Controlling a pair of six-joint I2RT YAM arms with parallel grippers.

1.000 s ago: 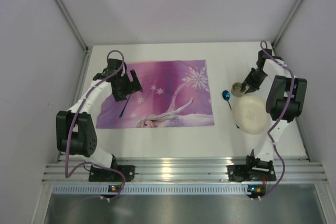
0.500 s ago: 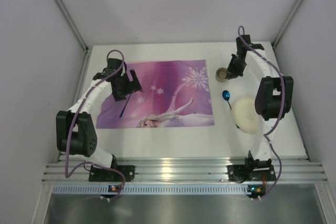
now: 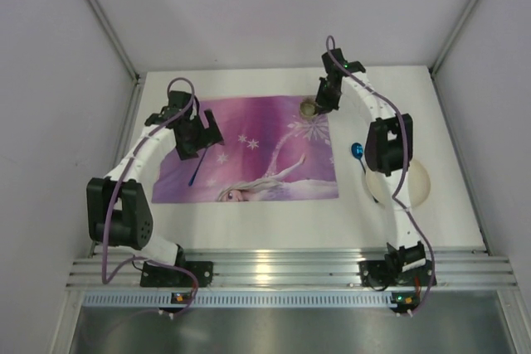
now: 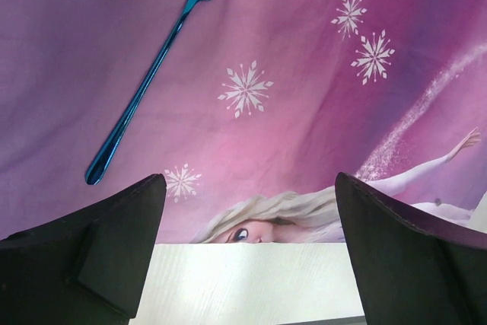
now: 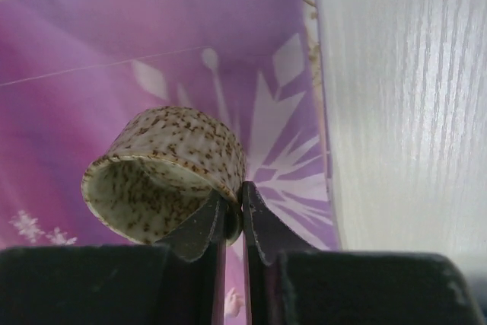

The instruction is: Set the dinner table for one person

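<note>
One small speckled cup [image 5: 163, 161] is pinched by its wall in my right gripper [image 5: 234, 207], placemat [image 5: 76, 89] corner below, dinner table [image 5: 396, 112] just right of it. I judge it light, stiff, breakable; a rim pinch may swivel. My left gripper [image 4: 249, 188] hangs agape.

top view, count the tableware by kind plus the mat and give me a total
fork: 1
spoon: 1
plate: 1
speckled cup: 1
placemat: 1
total: 5
</note>
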